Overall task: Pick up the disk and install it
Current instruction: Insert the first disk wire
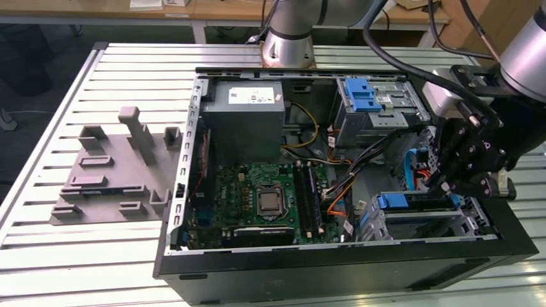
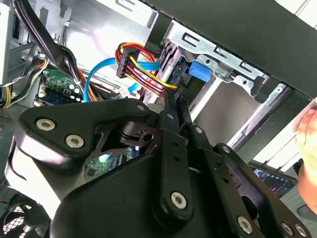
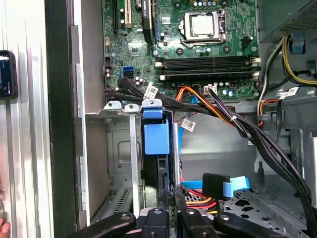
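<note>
The disk (image 3: 159, 168) stands on edge in the drive cage (image 3: 116, 148) at the case's front corner. Its blue caddy tab (image 3: 155, 138) faces the motherboard. That tab also appears in the exterior view as the blue caddy (image 1: 399, 201) and in the second wrist view as the blue tab (image 2: 200, 70). My gripper (image 3: 171, 194) is just above the cage, its fingers closed together and not gripping the disk. In the exterior view the gripper (image 1: 445, 187) hangs over the case's right side, and its black fingers (image 2: 174, 106) come together just short of the tab.
The open computer case (image 1: 183, 211) lies on a slatted table. Cables (image 3: 233, 119) and a blue connector (image 3: 233, 186) run beside the cage. A second blue caddy (image 1: 362, 97) sits in the upper bay. A grey fixture block (image 1: 111, 173) lies at the exterior view's left. A hand (image 2: 309, 144) is close by.
</note>
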`<state>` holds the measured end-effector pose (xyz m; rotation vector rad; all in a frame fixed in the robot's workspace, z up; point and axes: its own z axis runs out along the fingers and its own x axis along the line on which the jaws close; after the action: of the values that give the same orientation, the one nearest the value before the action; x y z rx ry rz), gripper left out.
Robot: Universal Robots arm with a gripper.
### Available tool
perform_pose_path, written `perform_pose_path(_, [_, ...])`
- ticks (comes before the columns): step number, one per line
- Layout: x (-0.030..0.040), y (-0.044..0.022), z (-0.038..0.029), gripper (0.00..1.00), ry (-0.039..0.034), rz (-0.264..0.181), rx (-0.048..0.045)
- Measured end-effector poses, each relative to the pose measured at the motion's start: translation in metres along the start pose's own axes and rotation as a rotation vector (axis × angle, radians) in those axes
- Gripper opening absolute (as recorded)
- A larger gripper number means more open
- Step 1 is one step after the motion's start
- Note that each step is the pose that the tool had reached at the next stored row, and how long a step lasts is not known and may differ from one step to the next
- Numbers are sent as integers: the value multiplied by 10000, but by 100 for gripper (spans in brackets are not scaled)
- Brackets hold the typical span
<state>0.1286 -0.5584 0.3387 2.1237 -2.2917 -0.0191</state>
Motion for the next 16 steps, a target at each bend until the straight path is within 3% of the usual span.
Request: perform_pose_path(16, [4,-3,60,16,0,-1,-14])
